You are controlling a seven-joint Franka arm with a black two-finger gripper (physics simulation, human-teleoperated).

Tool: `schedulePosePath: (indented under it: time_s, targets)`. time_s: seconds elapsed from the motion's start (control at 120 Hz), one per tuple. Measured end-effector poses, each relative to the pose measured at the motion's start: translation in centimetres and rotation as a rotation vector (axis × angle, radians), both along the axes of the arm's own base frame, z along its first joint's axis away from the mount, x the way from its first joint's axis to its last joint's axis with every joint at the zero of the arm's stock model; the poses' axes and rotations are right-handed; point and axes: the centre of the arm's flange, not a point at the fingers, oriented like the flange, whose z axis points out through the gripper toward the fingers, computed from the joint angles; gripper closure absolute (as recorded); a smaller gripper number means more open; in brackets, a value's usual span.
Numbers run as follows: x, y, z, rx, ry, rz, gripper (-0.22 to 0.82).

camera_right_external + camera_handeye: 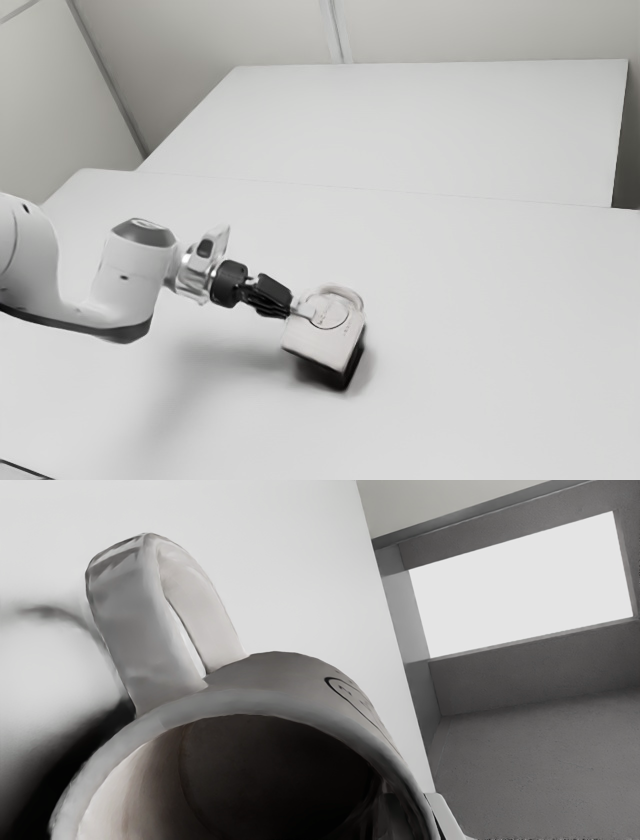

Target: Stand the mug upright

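The gripper (294,308) reaches in from the exterior view's left, low over the table, its tips at the pale mug (324,340). The mug is on its side rather than upright, its handle (350,294) on the side away from that camera. In the wrist view the open mouth of the mug (270,702) faces my hand, and the handle (135,625) sticks out from the wall. There the gripper (417,812) holds the wall near the rim, one finger inside the mouth and the other outside. A dark drawing marks the outer wall.
The white table (480,360) extends around the mug, with a dark shadow close under it. A second white table (420,130) adjoins it behind. Pale walls stand beyond, and the wrist view has a bright window (520,585) in a grey wall.
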Motion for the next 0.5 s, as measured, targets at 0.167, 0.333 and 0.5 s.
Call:
schedulePosePath:
  time_s: [0.167, 0.333, 0.5]
  targets:
    - [1.1, -0.1, 3.6, 0.048, -0.113, -0.039, 0.76]
    - [3.7, 0.0, 8.7, 0.346, -0.229, -0.222, 0.78]
    - [4.8, 2.1, 11.6, 0.705, -0.231, -0.344, 0.78]
